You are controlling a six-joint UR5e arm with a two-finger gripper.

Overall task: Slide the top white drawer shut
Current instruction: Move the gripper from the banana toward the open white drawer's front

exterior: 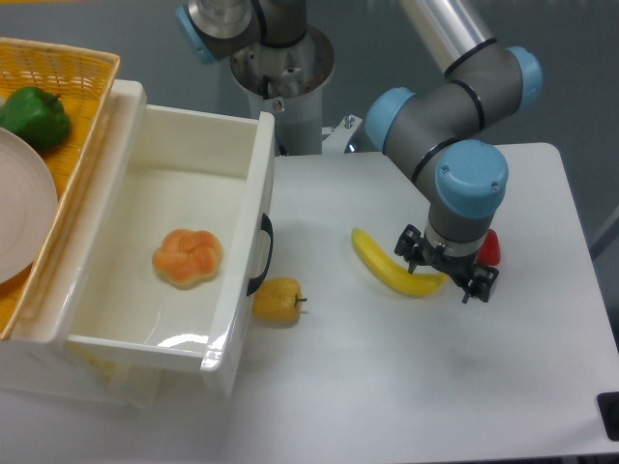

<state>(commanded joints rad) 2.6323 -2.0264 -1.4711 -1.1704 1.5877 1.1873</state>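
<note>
Right of the pulled-out top white drawer (pixel 184 251), the tool (pixel 447 274) hovers, spread wide.

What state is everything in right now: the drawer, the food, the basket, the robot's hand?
top white drawer: pulled open, a bun inside
bun: lying on the drawer floor
yellow pepper: on the table by the drawer front
banana: flat on the table, under the hand
hand: low over the banana; open
wicker basket: holds a green pepper and a plate
</note>
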